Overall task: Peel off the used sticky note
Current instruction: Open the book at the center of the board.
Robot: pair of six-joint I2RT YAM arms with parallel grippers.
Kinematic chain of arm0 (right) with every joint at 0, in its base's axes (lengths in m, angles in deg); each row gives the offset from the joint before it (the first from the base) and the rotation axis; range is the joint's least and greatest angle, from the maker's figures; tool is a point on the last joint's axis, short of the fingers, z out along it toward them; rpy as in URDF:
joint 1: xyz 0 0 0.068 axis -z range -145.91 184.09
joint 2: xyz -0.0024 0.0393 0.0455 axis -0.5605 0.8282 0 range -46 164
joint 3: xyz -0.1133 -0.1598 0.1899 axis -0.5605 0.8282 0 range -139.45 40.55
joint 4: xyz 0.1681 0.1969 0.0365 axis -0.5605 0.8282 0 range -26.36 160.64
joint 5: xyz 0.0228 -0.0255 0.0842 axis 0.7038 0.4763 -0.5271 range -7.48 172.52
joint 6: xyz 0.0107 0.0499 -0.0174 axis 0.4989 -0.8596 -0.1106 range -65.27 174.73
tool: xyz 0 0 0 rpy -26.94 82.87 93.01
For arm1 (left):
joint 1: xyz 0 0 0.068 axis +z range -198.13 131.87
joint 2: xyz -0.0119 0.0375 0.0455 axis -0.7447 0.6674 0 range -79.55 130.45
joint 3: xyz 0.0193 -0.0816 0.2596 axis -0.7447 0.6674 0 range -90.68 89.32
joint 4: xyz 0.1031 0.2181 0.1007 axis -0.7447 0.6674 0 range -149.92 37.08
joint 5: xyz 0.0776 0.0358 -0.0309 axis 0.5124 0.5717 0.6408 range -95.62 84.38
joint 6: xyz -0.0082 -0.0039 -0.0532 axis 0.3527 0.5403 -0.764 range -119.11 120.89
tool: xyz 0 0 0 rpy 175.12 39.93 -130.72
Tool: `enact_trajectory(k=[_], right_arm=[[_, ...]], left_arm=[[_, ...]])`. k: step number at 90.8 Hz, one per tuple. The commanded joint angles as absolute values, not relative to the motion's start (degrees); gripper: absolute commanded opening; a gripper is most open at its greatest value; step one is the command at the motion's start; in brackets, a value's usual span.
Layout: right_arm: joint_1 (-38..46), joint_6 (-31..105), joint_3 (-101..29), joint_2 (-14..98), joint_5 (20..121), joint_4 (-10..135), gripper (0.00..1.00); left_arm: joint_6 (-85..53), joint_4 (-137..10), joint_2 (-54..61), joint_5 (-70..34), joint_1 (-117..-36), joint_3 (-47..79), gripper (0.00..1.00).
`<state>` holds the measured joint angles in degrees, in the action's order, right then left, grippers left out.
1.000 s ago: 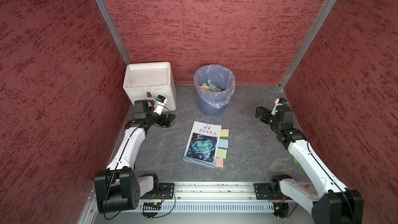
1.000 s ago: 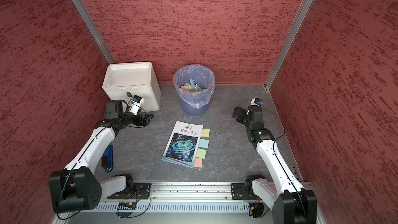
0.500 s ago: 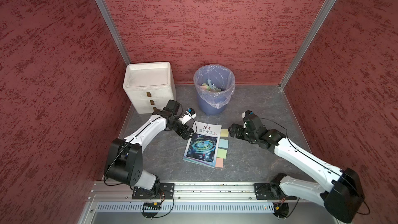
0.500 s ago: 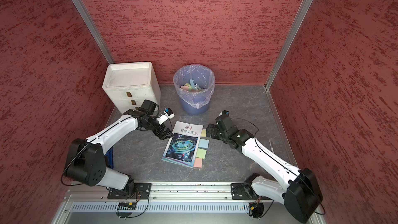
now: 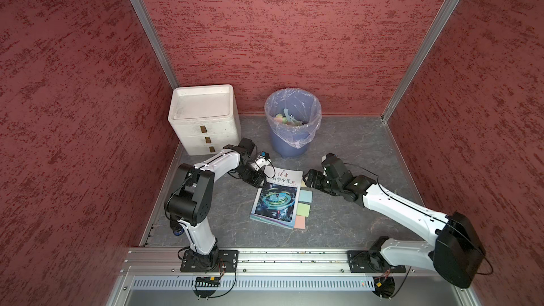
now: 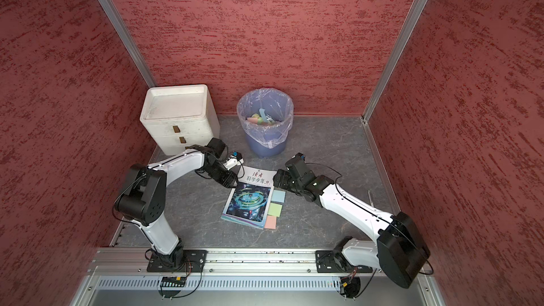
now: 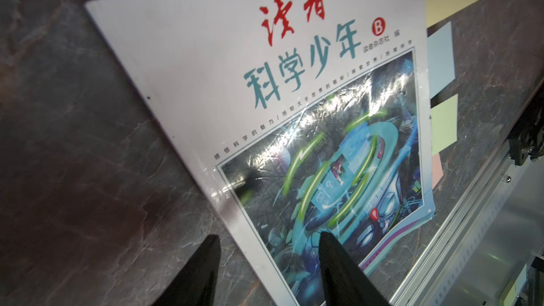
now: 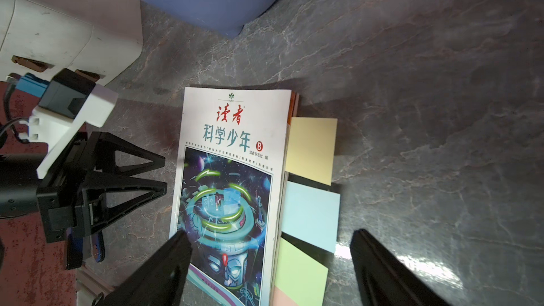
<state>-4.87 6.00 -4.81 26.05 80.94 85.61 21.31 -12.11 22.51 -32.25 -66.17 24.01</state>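
A magazine (image 5: 278,198) lies flat on the grey floor. Several sticky notes stick out from its right edge: yellow (image 8: 312,148), blue (image 5: 306,196), green (image 5: 303,209) and pink (image 5: 299,222). My left gripper (image 5: 262,183) is low at the magazine's upper left edge. In the left wrist view its jaws (image 7: 269,245) stand apart, one finger over the floor and one over the cover (image 7: 265,83), holding nothing. My right gripper (image 5: 306,178) hovers at the upper right corner, covering the yellow note in both top views. It is wide open (image 8: 270,238) above the yellow note.
A white drawer unit (image 5: 203,119) stands at the back left. Beside it is a blue bin (image 5: 293,142) with a plastic liner and coloured paper inside. An aluminium rail (image 5: 265,257) carries both arm bases along the front. Red walls close in three sides.
Both arms have swung in from the sides and come down at the magazine's upper corners. The left jaws have narrowed; the right jaws stay wide.
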Motion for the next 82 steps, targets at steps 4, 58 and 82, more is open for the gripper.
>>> enact_trajectory(k=[4, 58, 82], right_arm=[[-5.8, 4.3, -3.1, 24.4, 80.0, 83.9, 0.89], [-5.9, 2.4, -1.5, 24.7, 77.4, 81.0, 0.87], [-5.7, 2.2, -2.4, 31.5, 76.2, 76.5, 0.87]], left_arm=[[20.7, -11.6, 25.0, -30.0, -66.6, 22.0, 0.51], [22.3, -9.1, 27.3, -31.3, -73.1, 22.6, 0.26], [20.8, -9.6, 25.4, -31.2, -74.7, 24.2, 0.25]])
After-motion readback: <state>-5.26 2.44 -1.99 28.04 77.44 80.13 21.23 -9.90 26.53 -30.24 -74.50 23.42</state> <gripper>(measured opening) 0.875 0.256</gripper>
